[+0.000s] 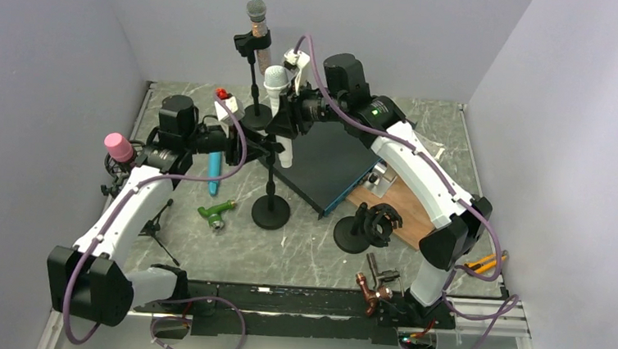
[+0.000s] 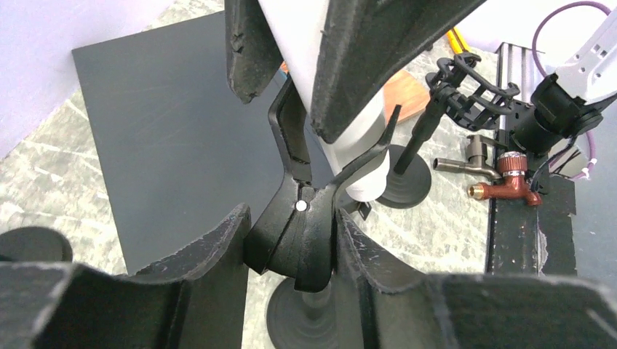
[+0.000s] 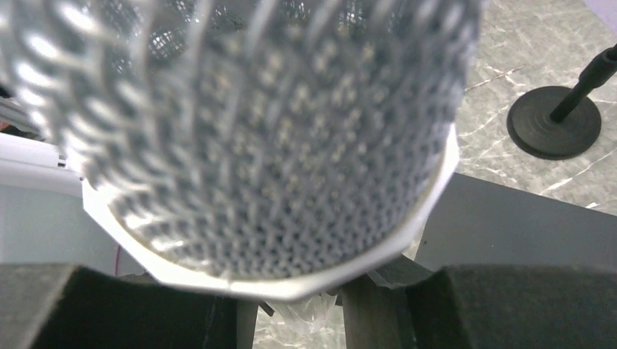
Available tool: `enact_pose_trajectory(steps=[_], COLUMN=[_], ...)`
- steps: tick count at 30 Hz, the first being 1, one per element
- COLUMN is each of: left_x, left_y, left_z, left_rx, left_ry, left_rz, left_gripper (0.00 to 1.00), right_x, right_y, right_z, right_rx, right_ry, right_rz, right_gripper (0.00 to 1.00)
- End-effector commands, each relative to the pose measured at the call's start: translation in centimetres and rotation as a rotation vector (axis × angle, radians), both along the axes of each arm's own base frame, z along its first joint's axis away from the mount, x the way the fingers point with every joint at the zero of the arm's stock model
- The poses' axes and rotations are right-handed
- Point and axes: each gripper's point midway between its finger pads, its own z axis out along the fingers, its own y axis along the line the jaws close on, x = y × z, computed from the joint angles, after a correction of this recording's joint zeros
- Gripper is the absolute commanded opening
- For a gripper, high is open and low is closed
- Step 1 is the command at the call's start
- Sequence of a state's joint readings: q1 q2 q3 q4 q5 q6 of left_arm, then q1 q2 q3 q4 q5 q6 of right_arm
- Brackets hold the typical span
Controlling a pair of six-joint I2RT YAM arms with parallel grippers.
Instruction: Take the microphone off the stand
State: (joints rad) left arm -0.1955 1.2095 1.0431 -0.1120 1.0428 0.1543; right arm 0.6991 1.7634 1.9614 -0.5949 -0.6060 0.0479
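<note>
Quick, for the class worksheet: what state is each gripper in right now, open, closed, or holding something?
Left gripper: closed on the stand clip.
Right gripper: closed on the white microphone.

I'm working over a grey-green marbled surface (image 1: 317,249). A dark slab (image 1: 331,166) with a blue edge lies flat on it near the middle, and a wooden board (image 1: 407,211) lies against the slab's right side. Three round black bases sit directly on the stone: the middle stand's base (image 1: 270,214), a rear base (image 1: 256,118) by the far edge, and the shock-mount base (image 1: 350,239) at the board's near corner. A green tap (image 1: 216,216) lies just left of the middle stand's base. A small tripod (image 1: 156,231) stands further left. Orange-handled tools (image 1: 487,262) lie at the right edge.
</note>
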Motion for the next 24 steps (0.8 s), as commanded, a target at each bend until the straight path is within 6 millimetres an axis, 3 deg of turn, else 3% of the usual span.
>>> enact_pose_trajectory(steps=[1,5,10,11,14,15,17,20,24], left_x=[-1.2,-2.1,-3.1,-3.2,-3.3,-3.5,-3.6,-3.9,-3.7], left_y=[0.4,0.4,0.6,0.7,0.8,0.7,0.7,0.7,1.0], left_z=[0.0,-1.4,-2.3,-2.4,-2.5,-2.5,-2.5,-1.9,-1.6], left_rx=[0.006,0.026,0.031,0.034,0.035,0.033,0.026,0.003,0.013], left_ry=[-0.007,0.046,0.061,0.063,0.074,0.082,0.089,0.058,0.070], left_rz=[0.060,0.078,0.093,0.101,0.105,0.102,0.107,0.124,0.150], left_gripper=[0.00,0.00,0.00,0.04,0.41,0.61,0.81,0.95,0.97], right_x=[-0.7,-0.1,0.8,0.9,0.9,0.7,0.4,0.3,0.1], right_y=[-0.2,-0.9,-4.4,-5.1,-6.9,-7.1,-7.1,-6.8,-6.7], right_z=[1.7,4.3,10.6,11.6,13.3,13.6,13.5,13.0,13.1], right_rx=[0.017,0.052,0.134,0.149,0.186,0.194,0.197,0.191,0.197], right_ry=[-0.027,-0.072,-0.222,-0.249,-0.286,-0.286,-0.279,-0.260,-0.257], right_rz=[-0.033,-0.100,-0.295,-0.333,-0.401,-0.406,-0.397,-0.380,-0.372], right_gripper=[0.00,0.00,0.00,0.00,0.00,0.00,0.00,0.00,0.00])
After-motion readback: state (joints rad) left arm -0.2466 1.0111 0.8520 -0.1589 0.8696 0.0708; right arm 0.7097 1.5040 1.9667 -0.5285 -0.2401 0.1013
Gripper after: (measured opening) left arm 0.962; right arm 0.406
